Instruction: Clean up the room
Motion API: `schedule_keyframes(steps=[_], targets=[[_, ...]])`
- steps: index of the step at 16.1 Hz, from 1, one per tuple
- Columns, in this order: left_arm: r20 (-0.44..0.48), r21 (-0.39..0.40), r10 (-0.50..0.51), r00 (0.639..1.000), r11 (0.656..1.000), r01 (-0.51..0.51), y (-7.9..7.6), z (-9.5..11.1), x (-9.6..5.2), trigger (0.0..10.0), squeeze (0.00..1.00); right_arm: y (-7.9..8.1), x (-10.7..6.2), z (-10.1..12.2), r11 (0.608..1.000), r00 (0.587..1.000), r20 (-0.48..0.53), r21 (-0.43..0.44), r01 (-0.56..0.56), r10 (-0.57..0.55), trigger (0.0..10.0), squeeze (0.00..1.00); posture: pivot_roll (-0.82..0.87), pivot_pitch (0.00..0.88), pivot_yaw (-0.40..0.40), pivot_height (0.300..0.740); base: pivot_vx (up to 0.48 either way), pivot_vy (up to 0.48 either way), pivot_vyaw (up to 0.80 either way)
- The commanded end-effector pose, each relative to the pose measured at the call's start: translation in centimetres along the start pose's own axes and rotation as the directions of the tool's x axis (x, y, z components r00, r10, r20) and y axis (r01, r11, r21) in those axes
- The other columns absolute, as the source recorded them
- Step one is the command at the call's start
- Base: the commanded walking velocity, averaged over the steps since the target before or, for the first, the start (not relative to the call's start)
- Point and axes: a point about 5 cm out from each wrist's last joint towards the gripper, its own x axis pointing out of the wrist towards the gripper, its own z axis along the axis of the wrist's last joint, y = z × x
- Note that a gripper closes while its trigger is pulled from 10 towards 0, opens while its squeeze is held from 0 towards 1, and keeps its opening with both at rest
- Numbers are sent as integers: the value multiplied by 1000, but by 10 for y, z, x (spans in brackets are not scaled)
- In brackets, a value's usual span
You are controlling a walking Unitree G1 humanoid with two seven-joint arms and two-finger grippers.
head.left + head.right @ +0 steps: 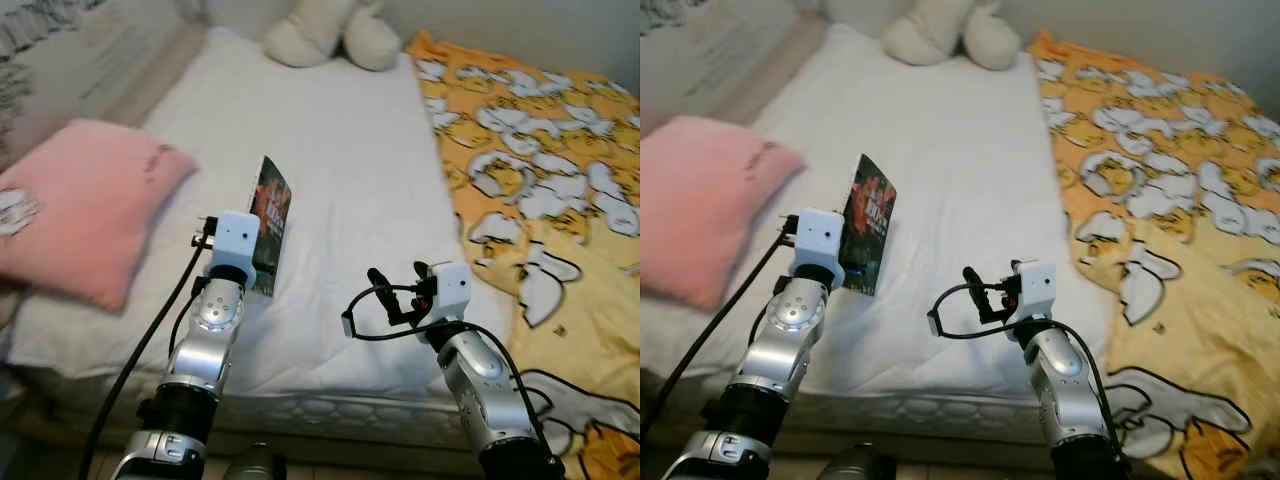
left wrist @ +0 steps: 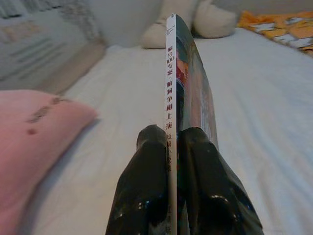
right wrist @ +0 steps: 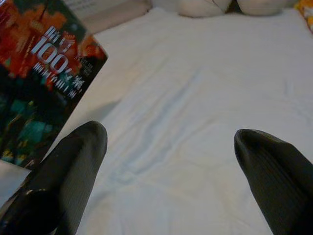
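Pink pillow (image 1: 85, 205): on the bed's left side, left of the left gripper.
Left gripper (image 2: 172, 147): fingers (image 2: 146, 176) closed on the book's spine edge.
Book (image 1: 270, 222): paperback, held upright on edge above the white bed sheet (image 1: 330, 150), spine toward the wrist.
Right gripper (image 3: 168, 142): fingers (image 3: 73, 161) spread wide apart, holding nothing, over the sheet; the book is beyond one finger.
Yellow blanket (image 1: 540, 180): right of the right gripper.

A: Where are the head cameras looking?
B: Downward over the white-sheeted bed (image 1: 340, 130), both sharing it.
A: The wrist cameras?
B: Each is peering close along its black fingers toward that sheet.
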Motion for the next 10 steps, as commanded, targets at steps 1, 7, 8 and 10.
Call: schedule_keyframes(steps=[1,7,8,10], targets=[[31,-1,7,999,1000,-7,-1,12,4,10000,0,-3,0,1,1000,1000,11,-13,27,-27,10000,0,105,0,-49,740,0,0,575],[-39,-10,22,999,1000,-23,-2,5,10,10000,0,-1,2,0,999,1000,3,-40,27,-26,10000,0,95,0,-47,740,0,456,125],[-35,-5,7,999,1000,-7,-4,7,12,10000,0,-2,1,-1,998,999,3,-45,32,-31,10000,0,91,0,-46,740,244,416,694],[-35,6,-18,999,1000,18,-6,8,16,10000,0,-4,-1,-3,997,999,-5,-57,44,-44,10000,0,86,0,-43,740,264,401,344]])
